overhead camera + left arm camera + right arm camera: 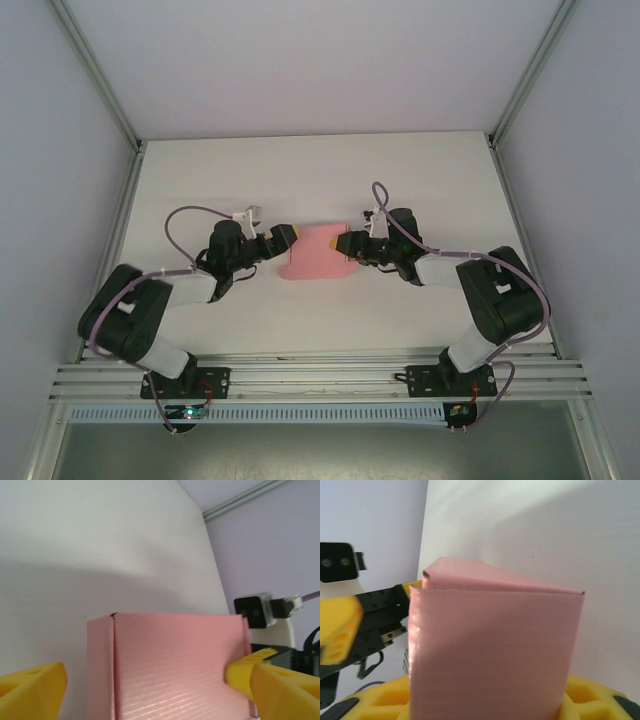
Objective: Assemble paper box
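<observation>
Paper box (318,252) sits mid-table (200,170) between the two grippers, partly folded up. Its long axis runs left-right, one end toward each arm. One wall stands upright right in front of the right wrist camera. Right gripper (350,244) looks clamped on the right-end wall. Left gripper (284,238) is spread and straddles the left end, with one finger (30,685) clear of the card. Risks: thin card buckles if left closes off a crease; the wall springs back if right lets go early; an uneven squeeze skews the box or slides it across the table.
</observation>
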Robot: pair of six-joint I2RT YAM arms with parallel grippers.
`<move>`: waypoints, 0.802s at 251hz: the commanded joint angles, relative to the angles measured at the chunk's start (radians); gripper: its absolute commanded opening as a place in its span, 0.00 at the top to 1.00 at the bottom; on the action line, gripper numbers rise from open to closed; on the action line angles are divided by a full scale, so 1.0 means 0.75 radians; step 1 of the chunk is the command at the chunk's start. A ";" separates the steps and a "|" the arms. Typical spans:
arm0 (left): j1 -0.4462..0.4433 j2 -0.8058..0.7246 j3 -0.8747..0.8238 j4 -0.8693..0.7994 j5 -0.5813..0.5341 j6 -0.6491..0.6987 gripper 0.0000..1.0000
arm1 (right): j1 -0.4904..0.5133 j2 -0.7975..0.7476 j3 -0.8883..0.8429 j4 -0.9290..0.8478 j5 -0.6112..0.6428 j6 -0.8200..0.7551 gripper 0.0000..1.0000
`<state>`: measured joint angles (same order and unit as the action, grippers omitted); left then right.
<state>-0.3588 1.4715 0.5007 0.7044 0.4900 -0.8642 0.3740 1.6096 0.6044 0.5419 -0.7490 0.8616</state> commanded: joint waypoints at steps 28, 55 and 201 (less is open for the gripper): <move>-0.026 -0.382 0.115 -0.655 -0.308 0.303 0.00 | -0.027 -0.064 -0.042 0.057 0.003 0.024 0.66; -0.069 -0.542 0.180 -0.838 -0.395 0.460 0.00 | -0.036 -0.070 -0.047 0.060 0.000 0.050 0.66; -0.769 -0.587 0.275 -1.076 -0.791 1.501 0.00 | -0.049 -0.148 0.001 -0.198 -0.038 0.268 0.68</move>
<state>-0.8394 0.9936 0.7124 -0.0639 0.0387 0.0204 0.3485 1.5299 0.5823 0.4442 -0.7532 1.0203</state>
